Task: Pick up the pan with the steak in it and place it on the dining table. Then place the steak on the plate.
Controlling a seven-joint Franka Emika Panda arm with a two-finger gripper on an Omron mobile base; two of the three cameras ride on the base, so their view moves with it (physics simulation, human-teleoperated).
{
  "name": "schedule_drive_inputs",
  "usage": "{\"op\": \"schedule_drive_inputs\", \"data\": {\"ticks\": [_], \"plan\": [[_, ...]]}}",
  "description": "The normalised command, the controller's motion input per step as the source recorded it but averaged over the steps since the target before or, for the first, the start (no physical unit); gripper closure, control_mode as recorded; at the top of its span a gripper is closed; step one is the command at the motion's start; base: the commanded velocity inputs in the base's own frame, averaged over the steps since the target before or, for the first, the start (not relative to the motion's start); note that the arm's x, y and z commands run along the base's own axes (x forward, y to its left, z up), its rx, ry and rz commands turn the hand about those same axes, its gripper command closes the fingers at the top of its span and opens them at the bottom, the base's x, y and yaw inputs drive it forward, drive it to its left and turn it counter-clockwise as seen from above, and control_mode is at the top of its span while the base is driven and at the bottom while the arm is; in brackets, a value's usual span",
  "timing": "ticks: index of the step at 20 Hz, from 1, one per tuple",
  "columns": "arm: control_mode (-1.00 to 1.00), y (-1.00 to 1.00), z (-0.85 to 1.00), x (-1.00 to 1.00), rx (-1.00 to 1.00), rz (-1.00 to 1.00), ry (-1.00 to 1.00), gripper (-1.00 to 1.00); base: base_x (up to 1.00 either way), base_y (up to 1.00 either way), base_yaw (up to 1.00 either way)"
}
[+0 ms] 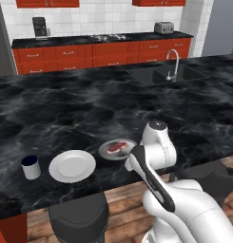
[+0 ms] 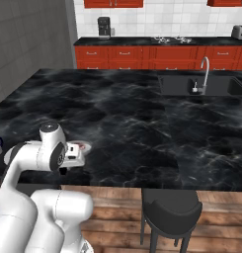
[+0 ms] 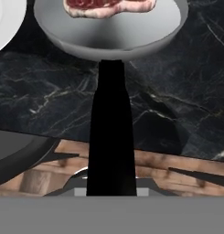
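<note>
Steak [image 1: 117, 146] sits in the pan [image 1: 111, 153], pan on the dining table [image 1: 89, 104] near its front edge, just beside the plate [image 1: 72, 165]. I see the black handle [image 3: 111, 132] running down into my gripper [image 3: 111, 189]; whether it's clenched, I can't tell. Blue cup [image 1: 31, 167] left of the plate.

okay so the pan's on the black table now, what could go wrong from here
The pan sits near the dining table's front edge, its handle reaching over the edge toward the gripper; a nudge could tip it off. The plate lies close beside the pan, so lifting the steak may bump it.
</note>
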Motion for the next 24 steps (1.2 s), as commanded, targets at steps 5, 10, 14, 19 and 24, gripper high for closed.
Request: {"op": "schedule_drive_inputs", "data": {"ticks": [5, 10, 14, 19, 24], "plan": [[-1.00, 0.00, -0.52, 0.01, -0.02, 0.00, -0.07, 1.00, 0.00, 0.00, 0.00], [-1.00, -0.01, -0.68, 0.03, -0.01, 0.00, -0.05, 1.00, 0.00, 0.00, 0.00], [-1.00, -0.02, -0.47, 0.09, 0.00, 0.00, -0.03, 1.00, 0.00, 0.00, 0.00], [-1.00, 0.00, -0.02, 0.00, 0.00, 0.00, 0.01, -1.00, 0.00, 0.00, 0.00], [-1.00, -0.11, 0.00, 0.00, 0.03, 0.00, 0.00, -1.00, 0.00, 0.00, 0.00]]}}
